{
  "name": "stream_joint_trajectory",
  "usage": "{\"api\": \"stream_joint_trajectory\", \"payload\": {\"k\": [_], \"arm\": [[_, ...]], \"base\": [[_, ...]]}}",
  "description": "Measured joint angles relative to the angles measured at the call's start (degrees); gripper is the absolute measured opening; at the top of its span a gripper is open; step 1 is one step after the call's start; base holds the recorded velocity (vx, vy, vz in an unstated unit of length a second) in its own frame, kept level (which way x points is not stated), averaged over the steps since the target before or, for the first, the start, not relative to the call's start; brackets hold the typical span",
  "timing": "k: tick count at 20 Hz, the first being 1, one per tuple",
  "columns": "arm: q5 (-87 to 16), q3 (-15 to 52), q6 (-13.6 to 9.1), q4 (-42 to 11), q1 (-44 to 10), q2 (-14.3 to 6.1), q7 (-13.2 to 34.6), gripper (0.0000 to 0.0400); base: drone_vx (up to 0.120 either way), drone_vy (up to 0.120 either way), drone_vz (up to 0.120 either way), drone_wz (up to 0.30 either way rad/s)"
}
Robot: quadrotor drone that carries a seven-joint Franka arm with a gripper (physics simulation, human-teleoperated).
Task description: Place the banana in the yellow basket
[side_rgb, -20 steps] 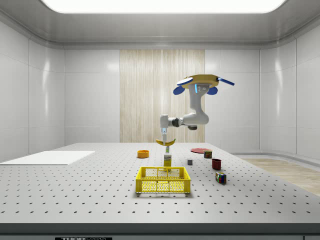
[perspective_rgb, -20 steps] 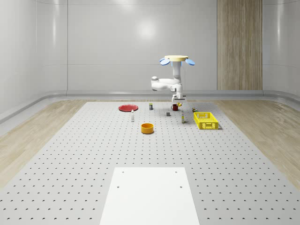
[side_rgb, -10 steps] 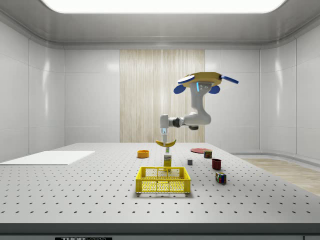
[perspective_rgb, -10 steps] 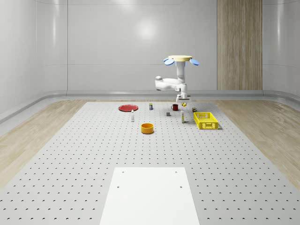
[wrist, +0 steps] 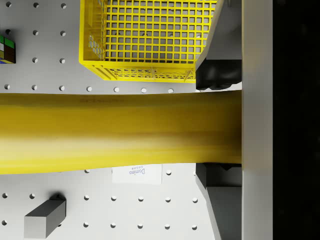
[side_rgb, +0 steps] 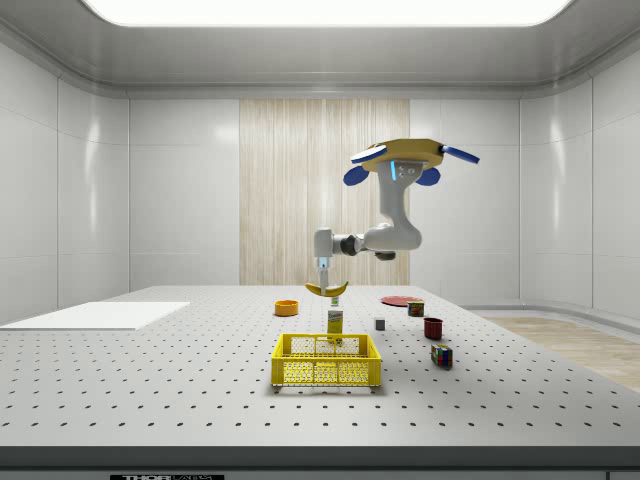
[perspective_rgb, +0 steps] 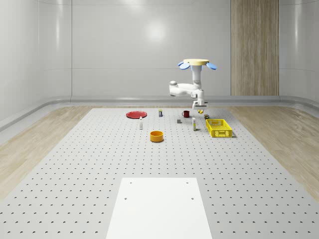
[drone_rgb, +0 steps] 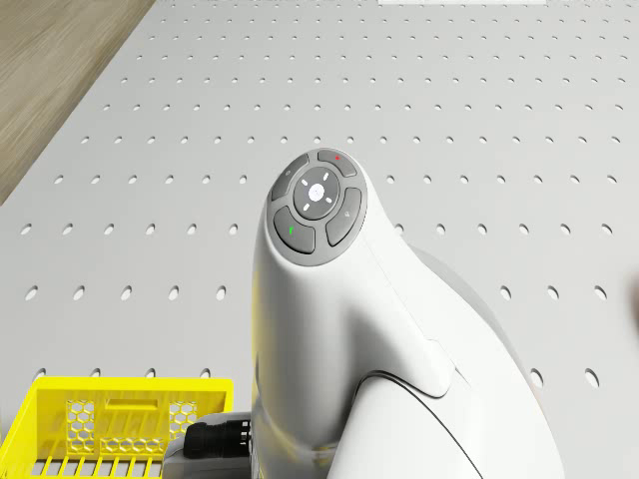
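The yellow banana lies crosswise between my gripper's dark fingers, which are shut on it. In the side view the gripper points straight down with the banana hanging well above the table. The yellow basket stands on the table, to the whole-scene view's right of the banana and nearer the camera. The wrist view shows the basket just beyond the banana. The drone hovers high over the table's far part, by the red mug.
A sugar box, grey block and Rubik's cube stand around the basket. An orange bowl, white bottle, can and red plate lie further to the whole-scene view's left. A white panel covers the near table.
The drone, arm and held banana have moved toward the whole-scene view's right, closer to the basket. In the side view the gripper has shifted slightly left.
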Motion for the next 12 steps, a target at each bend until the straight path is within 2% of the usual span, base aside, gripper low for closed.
{"api": "stream_joint_trajectory", "payload": {"k": [4, 7, 12], "arm": [[0.1, 0.0, 0.2, 0.0, 0.0, -0.2, 0.0, 0.019], [0.1, 0.1, 0.3, 0.0, 0.0, -0.4, 0.0, 0.019], [0.2, 0.1, 0.6, 0.0, -0.1, -0.6, 0.1, 0.019]], "base": [[0.12, 0.12, 0.0, 0.0], [0.12, 0.12, -0.12, 0.0], [0.0, 0.008, -0.12, 0.0]]}}
